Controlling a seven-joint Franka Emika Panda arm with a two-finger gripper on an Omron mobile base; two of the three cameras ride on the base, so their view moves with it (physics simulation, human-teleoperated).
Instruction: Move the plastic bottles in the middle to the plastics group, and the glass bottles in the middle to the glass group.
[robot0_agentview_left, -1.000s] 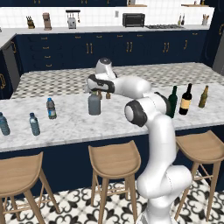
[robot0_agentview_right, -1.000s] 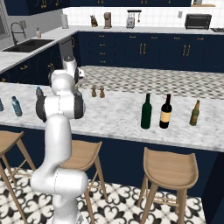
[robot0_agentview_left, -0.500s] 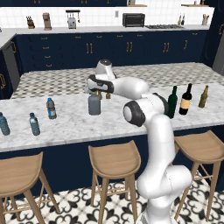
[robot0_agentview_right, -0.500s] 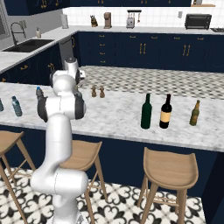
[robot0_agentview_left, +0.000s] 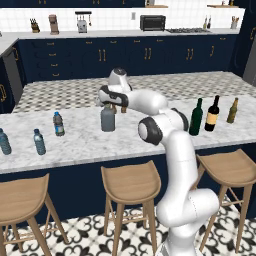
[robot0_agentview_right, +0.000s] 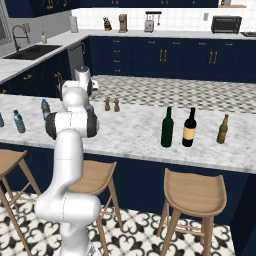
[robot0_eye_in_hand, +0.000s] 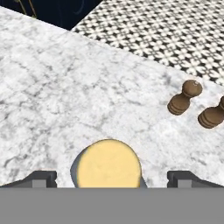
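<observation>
Fully open and holding nothing, the gripper (robot0_eye_in_hand: 111, 177) hangs over the squat grey bottle (robot0_agentview_left: 107, 119) mid-counter (robot0_agentview_left: 150, 134), the two brown pepper mills beside it.

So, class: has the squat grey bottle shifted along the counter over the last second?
No. In the left base view the squat grey bottle stands at the same spot, just left of the two brown shakers, with the open gripper above its cap.

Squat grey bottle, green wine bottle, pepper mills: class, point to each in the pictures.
squat grey bottle (robot0_agentview_left: 107, 120), left base view, on its body.
green wine bottle (robot0_agentview_right: 167, 131), right base view, on its body.
pepper mills (robot0_eye_in_hand: 184, 98), hand view, on the nearer mill's body.
</observation>
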